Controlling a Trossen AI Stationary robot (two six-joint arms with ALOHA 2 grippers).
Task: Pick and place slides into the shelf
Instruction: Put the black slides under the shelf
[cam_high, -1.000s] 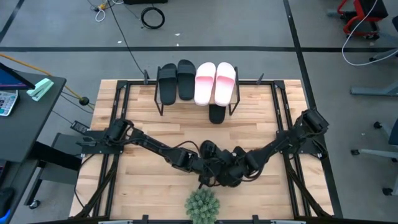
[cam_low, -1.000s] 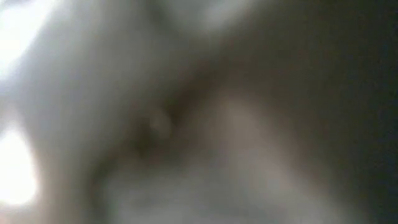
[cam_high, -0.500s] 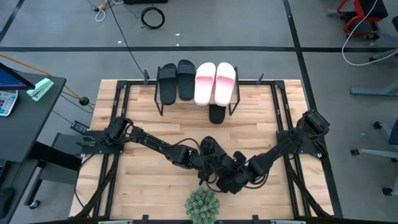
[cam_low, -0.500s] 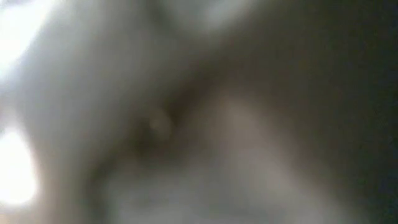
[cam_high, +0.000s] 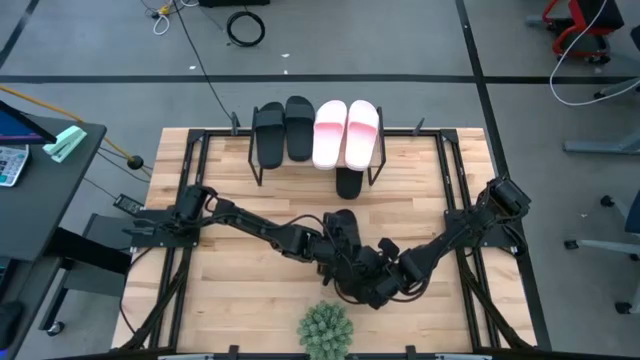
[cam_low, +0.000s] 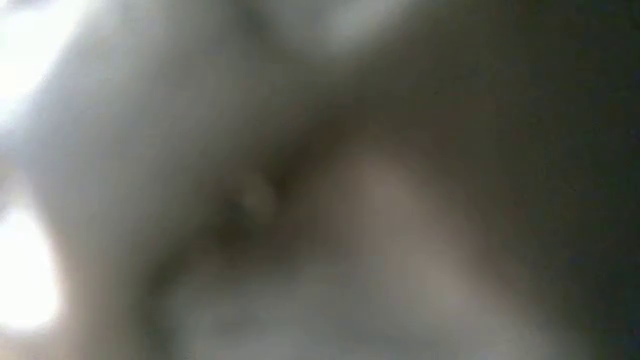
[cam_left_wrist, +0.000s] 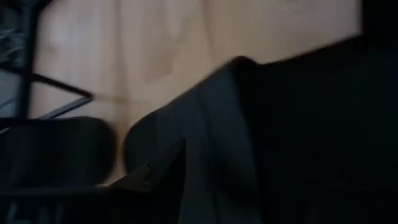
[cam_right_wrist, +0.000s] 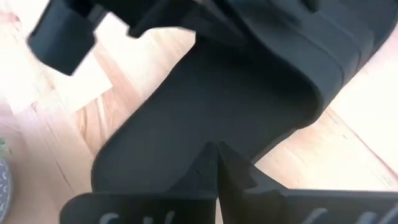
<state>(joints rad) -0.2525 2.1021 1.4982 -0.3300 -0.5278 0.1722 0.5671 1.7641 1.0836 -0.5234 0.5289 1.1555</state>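
Mid-table, both arms bent inward, end effectors meeting over black slide (cam_high: 342, 228).

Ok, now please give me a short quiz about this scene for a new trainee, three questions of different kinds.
1. True or false: the two pink slides lie on top of the shelf.
2. How many black slides lie on top of the shelf? A) one B) two C) four
3. The left gripper and the right gripper meet near the middle of the table. Which green thing stands close by, at the table's edge opposite the shelf?

Key: 1 true; 2 B, with one more black slide under the shelf; 3 the plant.
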